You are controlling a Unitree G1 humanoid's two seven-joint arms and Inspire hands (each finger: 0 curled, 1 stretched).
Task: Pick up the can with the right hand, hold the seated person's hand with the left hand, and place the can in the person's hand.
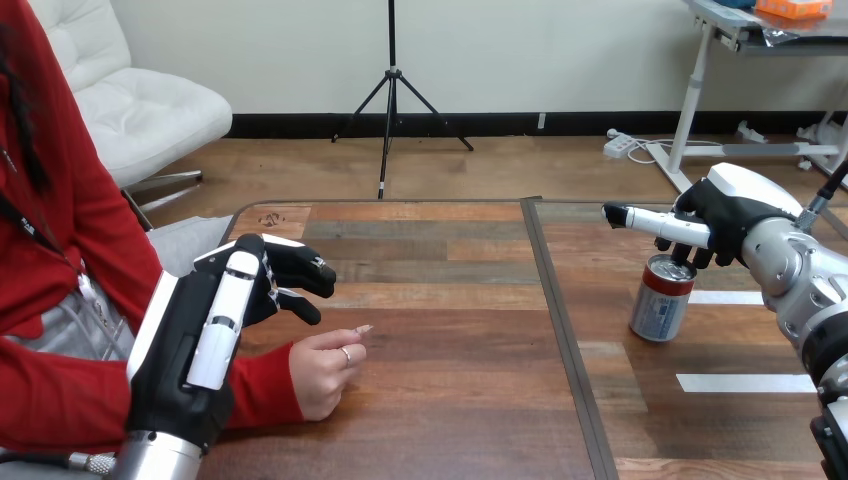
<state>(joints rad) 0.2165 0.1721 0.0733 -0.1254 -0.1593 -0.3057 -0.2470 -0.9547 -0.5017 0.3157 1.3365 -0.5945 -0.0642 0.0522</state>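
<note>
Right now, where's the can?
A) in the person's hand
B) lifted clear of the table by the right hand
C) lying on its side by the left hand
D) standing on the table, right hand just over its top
D: the can stands on the table at the view's right, with the right hand just above its top, while the person's hand rests on the table far to the left of it.
</note>
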